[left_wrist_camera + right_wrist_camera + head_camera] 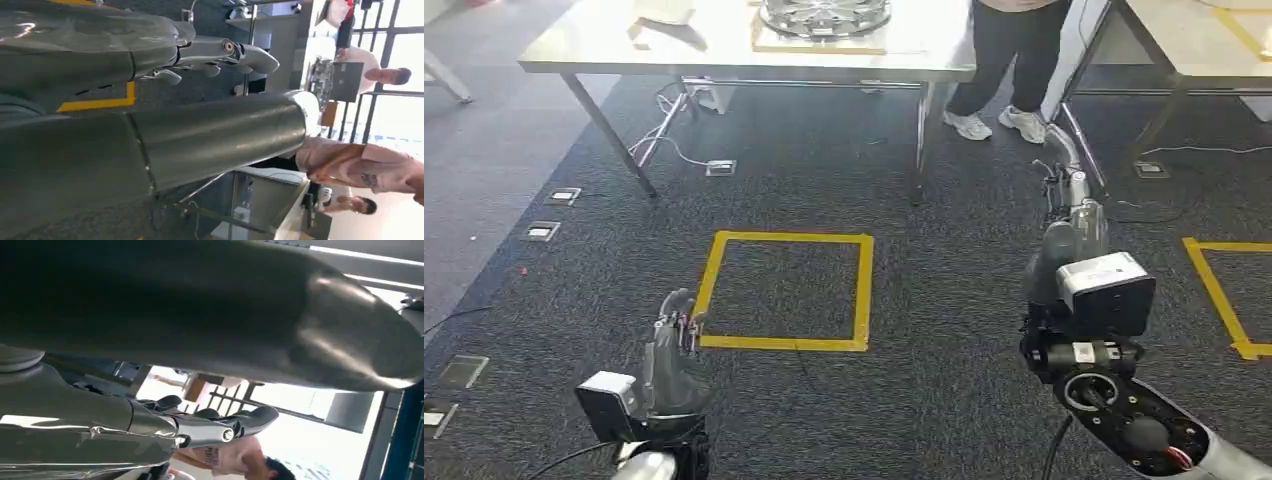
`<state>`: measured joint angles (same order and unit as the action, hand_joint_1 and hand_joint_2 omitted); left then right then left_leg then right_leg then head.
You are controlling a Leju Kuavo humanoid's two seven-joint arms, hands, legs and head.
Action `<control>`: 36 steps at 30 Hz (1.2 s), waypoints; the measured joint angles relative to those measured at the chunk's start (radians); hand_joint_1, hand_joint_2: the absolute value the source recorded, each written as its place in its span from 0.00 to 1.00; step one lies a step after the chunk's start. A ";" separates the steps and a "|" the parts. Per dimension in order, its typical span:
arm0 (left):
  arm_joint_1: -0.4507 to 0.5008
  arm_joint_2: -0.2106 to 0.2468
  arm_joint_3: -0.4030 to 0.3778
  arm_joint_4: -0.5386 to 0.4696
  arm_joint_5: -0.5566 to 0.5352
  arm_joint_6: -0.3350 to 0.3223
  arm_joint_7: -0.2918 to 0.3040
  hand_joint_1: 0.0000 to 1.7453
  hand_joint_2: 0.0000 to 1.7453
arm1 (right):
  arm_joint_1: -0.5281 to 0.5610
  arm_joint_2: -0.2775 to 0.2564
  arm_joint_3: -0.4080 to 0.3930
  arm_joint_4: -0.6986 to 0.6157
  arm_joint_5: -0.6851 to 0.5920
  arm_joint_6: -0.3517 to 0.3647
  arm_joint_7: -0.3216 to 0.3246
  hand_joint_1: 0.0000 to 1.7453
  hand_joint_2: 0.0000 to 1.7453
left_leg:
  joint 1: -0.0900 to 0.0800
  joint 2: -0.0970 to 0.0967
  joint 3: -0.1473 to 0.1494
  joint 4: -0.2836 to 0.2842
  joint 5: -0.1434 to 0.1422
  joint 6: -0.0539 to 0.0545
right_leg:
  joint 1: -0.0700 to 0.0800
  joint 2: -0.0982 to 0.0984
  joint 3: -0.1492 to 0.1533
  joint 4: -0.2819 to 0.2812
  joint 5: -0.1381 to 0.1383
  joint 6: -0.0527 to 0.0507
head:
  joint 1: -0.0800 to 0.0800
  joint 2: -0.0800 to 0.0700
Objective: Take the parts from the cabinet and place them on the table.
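I see both hands empty, fingers loosely apart: left hand (676, 335) beside the yellow square (786, 290), right hand (1064, 165) nearer the table (724, 50). Walking forward, I risk clipping the table leg.

Head cam is sitting high on the body, looking fwd and down at dark carpet w/ a yellow tape square (786, 291) near centre; steel table (724, 45) is running along 12 o'clock, well off. Left hand (676, 340) is coming in at 7 o'clock, right hand (1064, 185) at 4 o'clock. Left wrist cam is riding close behind its own hand (210, 55), pic turned sideways, facing across the room toward windows and a person in pink (360, 165). Right wrist cam is sitting close behind its hand (220, 425), also turned, looking up. Head and left wrist views are sharing the yellow tape; both wrist views are catching the person in pink.
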<state>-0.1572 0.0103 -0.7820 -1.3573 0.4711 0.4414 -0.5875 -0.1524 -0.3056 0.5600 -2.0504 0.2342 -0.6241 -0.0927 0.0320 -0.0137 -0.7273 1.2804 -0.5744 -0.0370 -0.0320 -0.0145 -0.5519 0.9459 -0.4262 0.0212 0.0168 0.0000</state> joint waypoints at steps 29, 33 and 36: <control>-0.005 -0.002 0.000 0.000 -0.003 -0.002 0.003 0.00 0.00 | -0.003 -0.002 0.007 0.003 0.010 -0.004 0.002 0.00 0.00 | -0.023 0.001 0.029 -0.104 0.049 0.021 | 0.015 0.010 0.024 -0.020 -0.003 -0.019 | 0.019 0.000; -0.001 0.001 0.000 0.000 -0.002 -0.002 0.003 0.00 0.00 | -0.003 -0.002 0.008 0.003 0.010 -0.004 0.002 0.00 0.00 | -0.017 0.009 0.012 -0.087 0.087 0.014 | 0.014 -0.031 0.025 -0.016 -0.010 -0.016 | 0.002 0.000; -0.004 0.001 0.000 0.000 -0.003 -0.002 0.003 0.00 0.00 | -0.003 -0.002 0.008 0.003 0.010 -0.004 0.002 0.00 0.00 | -0.025 0.074 0.140 -0.330 0.163 0.025 | 0.021 -0.053 0.030 -0.007 -0.024 0.000 | -0.006 0.000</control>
<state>-0.1616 0.0111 -0.7824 -1.3573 0.4685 0.4391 -0.5840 -0.1558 -0.3078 0.5676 -2.0478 0.2441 -0.6279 -0.0904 0.0073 0.0603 -0.5871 0.9500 -0.4109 -0.0115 -0.0110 -0.0673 -0.5219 0.9387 -0.4498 0.0210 0.0111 -0.0004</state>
